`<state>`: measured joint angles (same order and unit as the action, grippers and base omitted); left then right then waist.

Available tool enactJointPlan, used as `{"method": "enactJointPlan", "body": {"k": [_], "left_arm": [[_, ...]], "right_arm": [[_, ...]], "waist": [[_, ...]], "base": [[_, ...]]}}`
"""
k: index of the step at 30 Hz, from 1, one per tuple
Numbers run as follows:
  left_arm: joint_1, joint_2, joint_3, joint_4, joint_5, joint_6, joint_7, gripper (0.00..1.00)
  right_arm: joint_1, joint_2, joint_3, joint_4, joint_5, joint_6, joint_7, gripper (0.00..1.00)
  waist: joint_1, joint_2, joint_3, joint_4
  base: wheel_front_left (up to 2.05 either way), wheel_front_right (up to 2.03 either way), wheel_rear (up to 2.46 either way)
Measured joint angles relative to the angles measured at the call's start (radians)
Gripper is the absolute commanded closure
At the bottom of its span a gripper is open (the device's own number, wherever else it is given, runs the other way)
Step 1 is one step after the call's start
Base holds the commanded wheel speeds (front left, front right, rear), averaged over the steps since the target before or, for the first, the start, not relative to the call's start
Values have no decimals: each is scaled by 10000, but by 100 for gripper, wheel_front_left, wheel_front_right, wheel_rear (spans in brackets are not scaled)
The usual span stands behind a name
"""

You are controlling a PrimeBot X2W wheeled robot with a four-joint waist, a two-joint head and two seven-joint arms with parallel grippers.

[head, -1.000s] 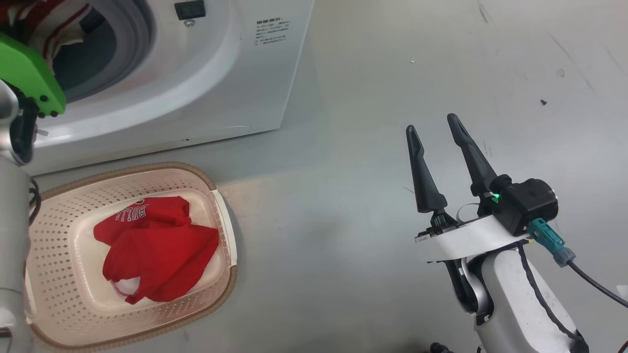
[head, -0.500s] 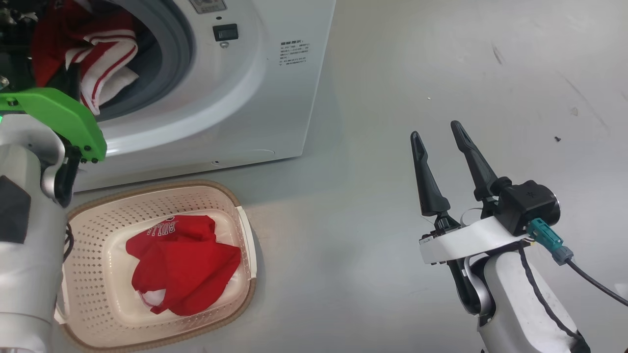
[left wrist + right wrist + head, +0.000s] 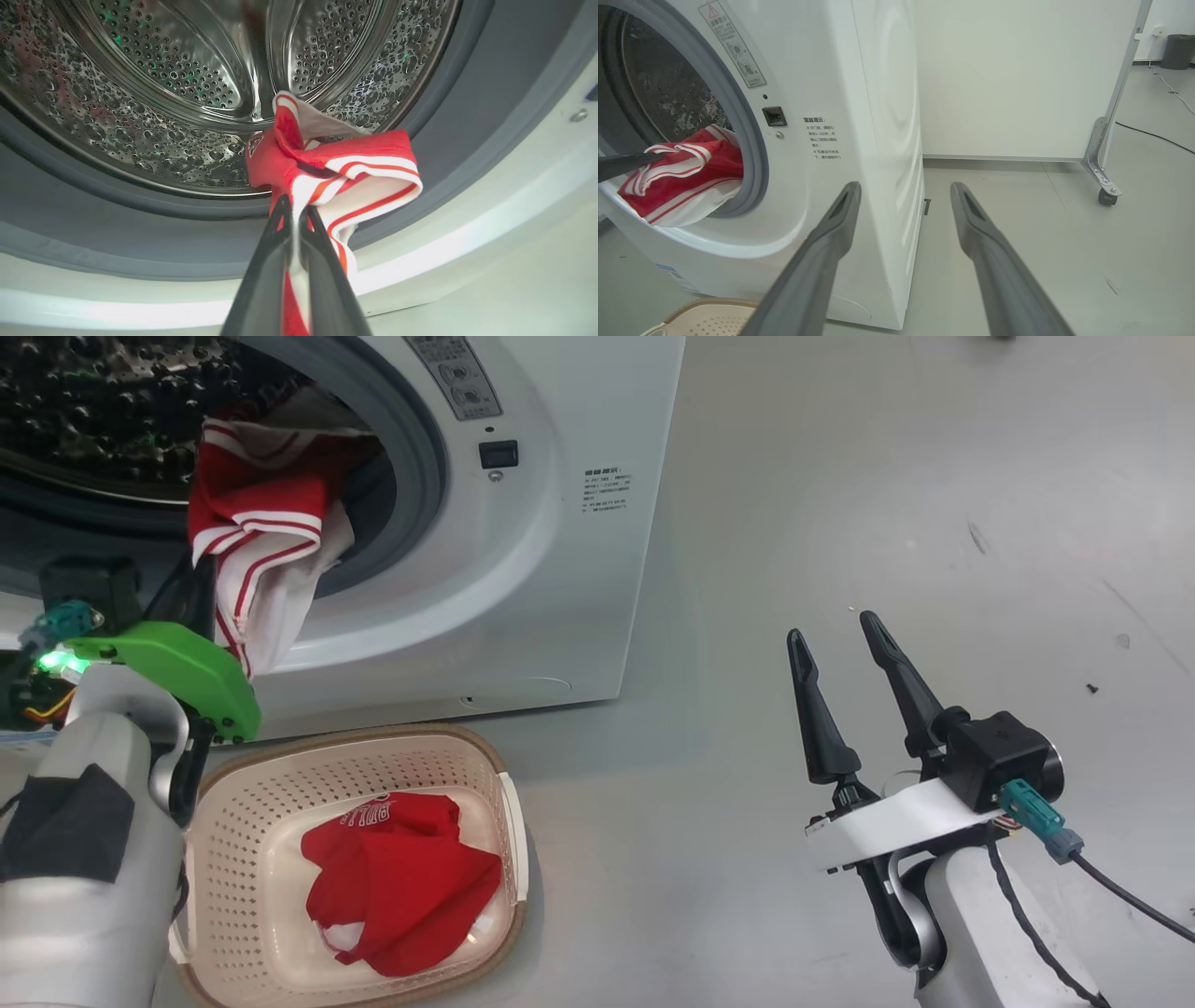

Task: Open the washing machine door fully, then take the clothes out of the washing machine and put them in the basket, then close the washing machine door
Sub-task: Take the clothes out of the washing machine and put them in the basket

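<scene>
Grey floor (image 3: 840, 476) runs under everything, scuffed and bare toward its right edge. At its upper left stands the washer (image 3: 579, 597), a white box with a grey rubber ring (image 3: 420, 476) round the open mouth and a perforated steel drum (image 3: 163, 70) behind it.

1 striped garment (image 3: 261, 551), red with white bands, hangs over the lower right edge of the mouth, partly in the drum and partly out over the ring. The left gripper (image 3: 295, 210) is clamped on it: its 2 dark fingers are pressed nearly together with the cloth pinched between them.

Just in front of the washer's bottom edge sits the basket (image 3: 252, 821), cream with a brown rim. A red garment (image 3: 401, 887) with pale lettering lies crumpled on its bottom, nearer the right wall.

Well apart, over the floor to the right of the washer, the right gripper (image 3: 831, 627) hangs with its fingers spread wide and nothing between them. In the right wrist view they point past the washer's front right corner.

Behind the washer stands a white partition (image 3: 1017, 70) on a castor (image 3: 1106, 196). Beyond it a dark bin (image 3: 1178, 51) stands at the far right, and a cable (image 3: 1153, 133) trails over the floor.
</scene>
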<state>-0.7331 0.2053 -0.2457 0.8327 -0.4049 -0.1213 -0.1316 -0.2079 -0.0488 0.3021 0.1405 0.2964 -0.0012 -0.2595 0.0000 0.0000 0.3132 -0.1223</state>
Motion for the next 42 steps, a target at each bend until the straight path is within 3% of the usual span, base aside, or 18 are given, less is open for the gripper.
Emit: {"method": "enactJointPlan", "body": {"k": [22,42], "left_arm": [[1654,4,-422,-1145,105,-29,-1174,100],[2474,58,585,-5010,416,-25,-1206,100]], "right_arm": [[749,0,-35,244,19,178,0,0],[1147,2,31,270,19,311,0,0]], "waist": [[0,0,-1425,462],[0,0,-1989,581]], "base": [[0,0,0],[0,0,0]]}}
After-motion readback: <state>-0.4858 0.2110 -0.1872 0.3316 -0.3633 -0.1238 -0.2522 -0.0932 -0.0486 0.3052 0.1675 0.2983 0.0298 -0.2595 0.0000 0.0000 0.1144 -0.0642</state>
